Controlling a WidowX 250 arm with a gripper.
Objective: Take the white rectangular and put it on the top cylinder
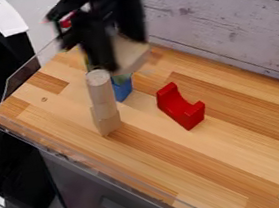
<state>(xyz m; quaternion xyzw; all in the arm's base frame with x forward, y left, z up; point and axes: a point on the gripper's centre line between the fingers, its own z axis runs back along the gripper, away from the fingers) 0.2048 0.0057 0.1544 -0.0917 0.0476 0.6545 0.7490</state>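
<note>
— Jaws of gripper: state?
— Pinching one pale rectangular block, right and far of upright cylinder.
— Purpose?
— Held aloft, presumably for setting on the cylinder's top.

I've got a pale rectangular block in my claw. Below the claw in view, an upright cylinder tops a wooden base, near a blue block; a red notched block sits farther from it.
</note>
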